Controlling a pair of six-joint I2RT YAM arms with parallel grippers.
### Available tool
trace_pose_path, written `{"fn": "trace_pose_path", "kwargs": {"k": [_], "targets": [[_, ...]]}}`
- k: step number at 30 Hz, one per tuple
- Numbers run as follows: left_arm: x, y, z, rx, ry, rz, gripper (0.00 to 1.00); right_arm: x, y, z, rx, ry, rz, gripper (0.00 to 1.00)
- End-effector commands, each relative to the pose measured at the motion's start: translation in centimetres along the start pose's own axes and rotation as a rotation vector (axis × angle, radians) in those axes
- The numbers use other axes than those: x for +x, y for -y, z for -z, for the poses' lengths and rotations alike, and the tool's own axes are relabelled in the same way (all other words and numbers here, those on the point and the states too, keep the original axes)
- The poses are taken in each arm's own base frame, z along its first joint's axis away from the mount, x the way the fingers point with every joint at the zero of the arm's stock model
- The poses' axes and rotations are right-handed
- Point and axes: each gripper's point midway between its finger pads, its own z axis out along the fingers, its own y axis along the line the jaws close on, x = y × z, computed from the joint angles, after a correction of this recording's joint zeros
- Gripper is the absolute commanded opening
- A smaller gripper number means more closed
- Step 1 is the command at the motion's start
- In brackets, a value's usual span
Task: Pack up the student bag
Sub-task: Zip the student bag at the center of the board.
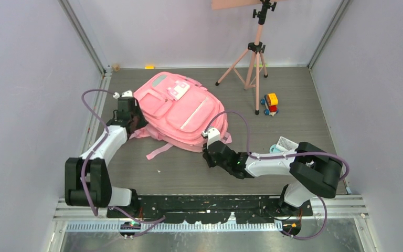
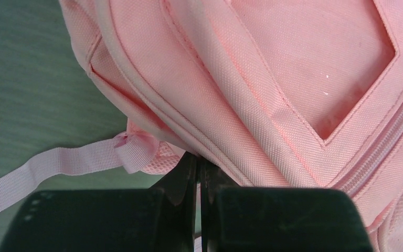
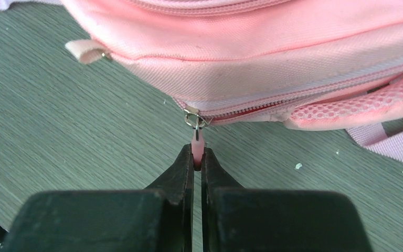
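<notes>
The student bag [image 1: 181, 107], a big pink backpack, lies flat on the grey table with its front pockets up. At its left edge my left gripper [image 1: 135, 122] is shut, its fingertips [image 2: 189, 163] pinched into the bag's lower seam [image 2: 225, 157] beside a loose strap [image 2: 57, 163]. My right gripper [image 1: 210, 150] sits at the bag's near right corner. It is shut on the pink zipper pull [image 3: 196, 142], which hangs from the metal slider [image 3: 192, 117] at the end of an open zip [image 3: 294, 100].
A pink tripod [image 1: 256, 58] stands at the back right, with a small coloured toy [image 1: 270, 104] by its foot. A pale blue-and-white item [image 1: 284, 144] lies beside the right arm. A strap [image 1: 160, 150] trails toward the near side. Walls enclose the table.
</notes>
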Motion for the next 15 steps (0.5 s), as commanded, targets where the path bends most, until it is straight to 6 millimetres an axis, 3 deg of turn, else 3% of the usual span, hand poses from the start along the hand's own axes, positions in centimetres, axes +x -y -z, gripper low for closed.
{"fn": "trace_pose_path", "kwargs": {"k": [1,2,6,8,10,15], "targets": [[-8.0,4.7,-0.5,0.165,0.22,-0.027,0.0,-1.6,-1.2,0.6,-0.057,0.045,-0.034,0.0],[-8.2,4.8,-0.5,0.165,0.22,-0.027,0.03,-1.5,-1.5,0.5,-0.072,0.039,-0.034,0.0],[-7.6,5.4,0.5,0.207,0.189,-0.022,0.43,-1.7,-2.3,-0.2,-0.097,0.028,-0.029,0.0],[-7.3,5.0,1.4,0.193,0.192,-0.007,0.56,-1.9,-3.0,-0.3,-0.122,0.032,-0.028,0.0],[-6.8,4.4,2.6,0.17,0.18,0.004,0.62,-2.1,-3.5,-0.4,-0.143,0.039,-0.03,0.0],[-4.2,4.4,6.2,0.165,0.158,0.052,0.65,-2.6,-4.2,-0.8,-0.159,0.047,-0.024,0.01]]}}
